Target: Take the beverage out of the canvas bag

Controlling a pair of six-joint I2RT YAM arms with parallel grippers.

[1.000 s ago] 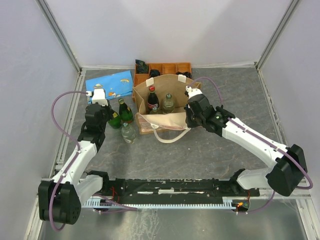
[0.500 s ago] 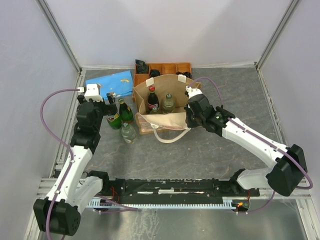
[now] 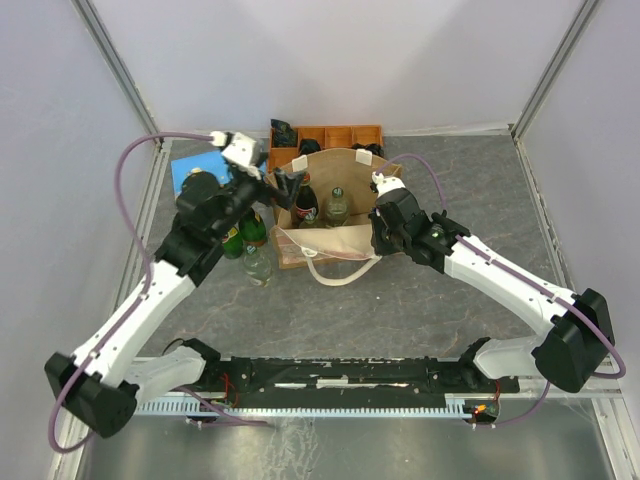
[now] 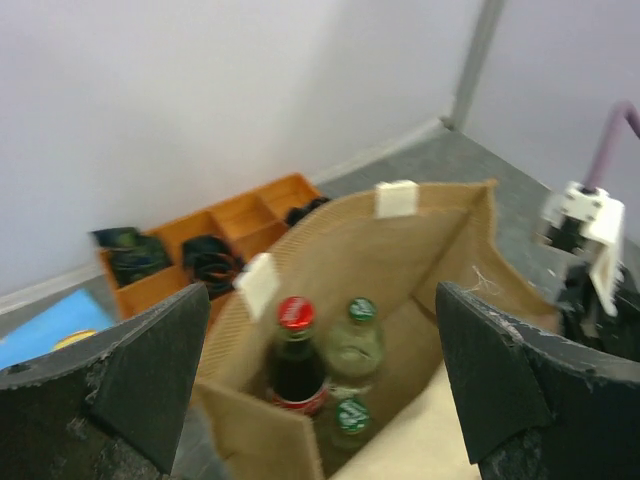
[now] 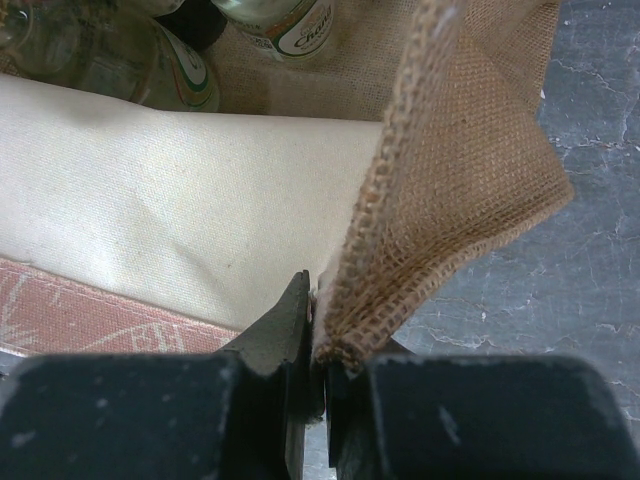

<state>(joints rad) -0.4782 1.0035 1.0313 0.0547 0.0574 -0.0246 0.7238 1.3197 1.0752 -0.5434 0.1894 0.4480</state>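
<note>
Beyond the left jaws, against the back wall, sits an orange compartmented tray (image 4: 235, 212), nearer the left-hand jaw than the other. Two of its end compartments hold dark bundles (image 4: 128, 252), perhaps rolled cloth; the blur hides which. A flat blue patterned pouch (image 4: 48, 328) peeks just above that same jaw, on the grey table (image 3: 470, 180).

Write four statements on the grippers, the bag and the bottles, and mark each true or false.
1. The right gripper pinches the rim of the boxy tan woven bag. True.
2. The left gripper grips a bottle. False: it is open above the bag's mouth.
3. The red-capped dark bottle stands outside the bag. False: it is inside.
4. Green glass bottles stand on the table beside the bag. True.
</note>
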